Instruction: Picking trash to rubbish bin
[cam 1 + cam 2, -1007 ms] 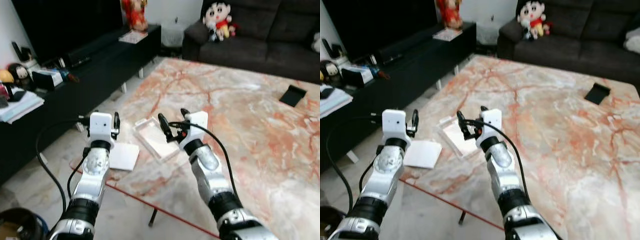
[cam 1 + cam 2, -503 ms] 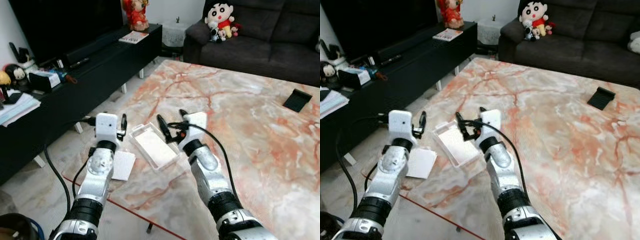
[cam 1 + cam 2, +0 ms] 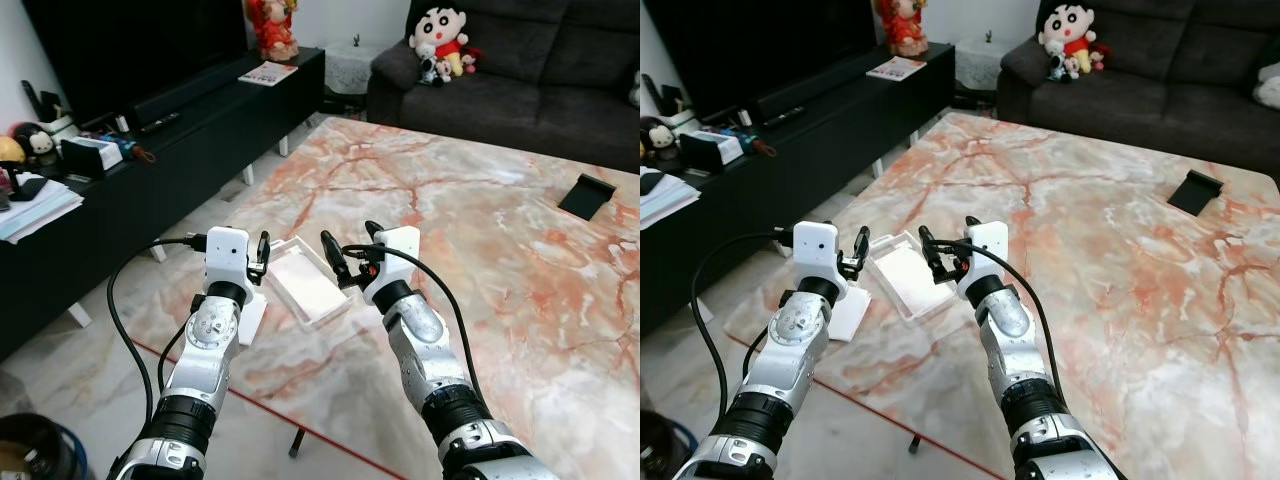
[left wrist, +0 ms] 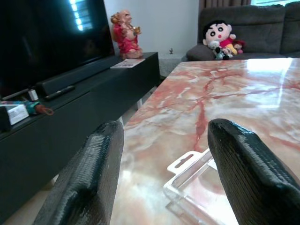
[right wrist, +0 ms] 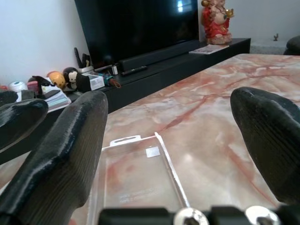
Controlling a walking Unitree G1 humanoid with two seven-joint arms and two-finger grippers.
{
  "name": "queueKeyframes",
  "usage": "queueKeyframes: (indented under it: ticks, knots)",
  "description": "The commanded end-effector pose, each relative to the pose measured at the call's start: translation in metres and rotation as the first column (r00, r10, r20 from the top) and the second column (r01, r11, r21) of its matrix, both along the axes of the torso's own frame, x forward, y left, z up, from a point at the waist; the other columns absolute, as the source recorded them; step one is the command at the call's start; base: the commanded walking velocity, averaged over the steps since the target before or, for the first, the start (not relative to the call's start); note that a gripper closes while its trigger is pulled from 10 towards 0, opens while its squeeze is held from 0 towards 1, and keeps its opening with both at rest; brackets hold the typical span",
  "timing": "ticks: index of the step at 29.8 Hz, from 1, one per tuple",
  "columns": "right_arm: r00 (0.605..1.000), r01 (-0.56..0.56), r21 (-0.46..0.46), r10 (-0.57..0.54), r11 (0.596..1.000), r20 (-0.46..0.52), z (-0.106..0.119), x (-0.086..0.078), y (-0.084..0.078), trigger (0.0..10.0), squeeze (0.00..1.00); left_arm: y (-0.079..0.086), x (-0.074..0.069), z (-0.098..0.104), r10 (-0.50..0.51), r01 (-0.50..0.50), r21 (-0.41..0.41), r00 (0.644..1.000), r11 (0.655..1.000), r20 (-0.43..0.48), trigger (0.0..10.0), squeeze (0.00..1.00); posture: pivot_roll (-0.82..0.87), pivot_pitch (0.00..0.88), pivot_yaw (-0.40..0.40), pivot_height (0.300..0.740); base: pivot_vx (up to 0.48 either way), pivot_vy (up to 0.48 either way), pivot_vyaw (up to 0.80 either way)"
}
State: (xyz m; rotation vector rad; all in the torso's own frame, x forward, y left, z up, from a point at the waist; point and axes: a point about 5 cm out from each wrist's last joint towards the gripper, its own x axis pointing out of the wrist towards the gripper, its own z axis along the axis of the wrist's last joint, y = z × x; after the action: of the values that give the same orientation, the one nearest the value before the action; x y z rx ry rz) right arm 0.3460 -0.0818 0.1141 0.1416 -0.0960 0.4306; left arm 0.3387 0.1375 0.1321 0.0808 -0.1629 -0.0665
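A clear plastic packaging tray (image 3: 305,285) lies flat on the marble table (image 3: 480,250), near its left edge. My left gripper (image 3: 260,255) hovers at the tray's left side, open and holding nothing. In the left wrist view the tray's tabbed corner (image 4: 197,180) lies just ahead of the left gripper (image 4: 164,164). My right gripper (image 3: 350,248) hangs open over the tray's right side. Seen from the right wrist, the tray (image 5: 136,178) sits between and ahead of the black fingers (image 5: 65,154). A white sheet (image 3: 248,318) lies under the left wrist.
A dark round container (image 3: 35,450) stands on the floor at the bottom left. A long black TV cabinet (image 3: 150,150) runs along the left, and a dark sofa (image 3: 520,90) with a plush doll (image 3: 440,40) is behind. A small black object (image 3: 587,193) sits on the table's far right.
My left gripper has moved right, from beside the white sheet to the tray's left edge. The right gripper has stayed at the tray's right side. The camera has shifted slightly.
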Motion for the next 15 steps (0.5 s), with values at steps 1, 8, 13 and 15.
queueKeyframes:
  ticks: [1,8,13,15]
  knots:
    - [1.000,0.017,0.009,-0.017,1.000,-0.003,0.0038,0.0031,-0.0024,10.0,0.00,0.0012,0.0016,0.0046,0.003,-0.003,0.002,1.000,1.000,0.012,10.0,0.00,0.04,0.032,-0.001,0.740,0.000,0.000,0.00]
    - [1.000,-0.005,0.011,0.005,1.000,0.007,0.0047,0.0023,0.0004,10.0,0.00,0.0024,0.0006,0.0037,0.006,-0.006,0.005,1.000,1.000,0.007,10.0,0.00,0.04,0.032,-0.001,0.740,0.000,0.000,-0.21]
    - [1.000,-0.007,0.034,0.006,0.999,0.008,0.0054,0.0017,0.0019,10.0,0.00,0.0021,0.0008,0.0036,0.006,-0.006,0.004,1.000,1.000,0.007,10.0,0.00,0.04,0.029,-0.002,0.740,0.000,0.000,0.00]
    - [1.000,-0.006,0.028,0.006,1.000,0.008,0.0053,0.0017,0.0021,10.0,0.00,0.0022,0.0008,0.0036,0.006,-0.006,0.004,1.000,1.000,0.007,10.0,0.00,0.04,0.029,-0.002,0.740,0.000,0.000,0.00]
